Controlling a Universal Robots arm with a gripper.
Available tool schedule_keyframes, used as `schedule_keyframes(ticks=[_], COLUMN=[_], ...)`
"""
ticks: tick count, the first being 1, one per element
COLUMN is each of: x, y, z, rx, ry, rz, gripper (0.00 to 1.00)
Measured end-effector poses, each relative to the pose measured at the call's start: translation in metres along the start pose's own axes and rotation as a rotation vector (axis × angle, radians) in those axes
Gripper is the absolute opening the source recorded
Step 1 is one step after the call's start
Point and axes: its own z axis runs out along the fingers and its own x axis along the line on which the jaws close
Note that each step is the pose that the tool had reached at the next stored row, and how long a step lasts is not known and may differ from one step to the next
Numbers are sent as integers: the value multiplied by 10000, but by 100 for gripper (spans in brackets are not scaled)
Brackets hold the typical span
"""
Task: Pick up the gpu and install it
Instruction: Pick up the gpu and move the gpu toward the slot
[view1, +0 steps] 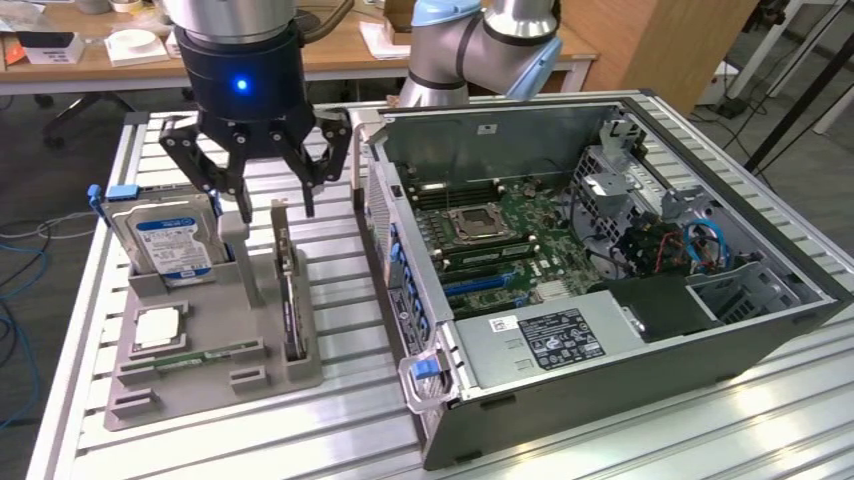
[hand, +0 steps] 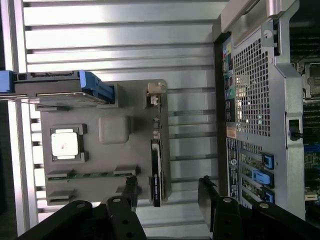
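Currently we hover our gripper (view1: 276, 203), jaws spread wide and empty, above the gpu (view1: 288, 295), which stands on edge in the tray's (view1: 243, 312) slot beside the case (view1: 601, 385), likely so we can straddle it.

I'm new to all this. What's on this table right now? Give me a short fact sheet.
gripper: open, empty, poised above the gpu
gpu: standing on edge in the grey tray
hard drive: upright in the same tray, beside the gpu
computer case: open, on the exterior view's right, motherboard exposed
gpu installed: not yet
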Motion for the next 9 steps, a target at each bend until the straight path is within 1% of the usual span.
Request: schedule_keyframes(ticks=[9], x=[1], y=[-4], z=[63], rx=[0], ry=[0], rz=[0], gripper=[60])
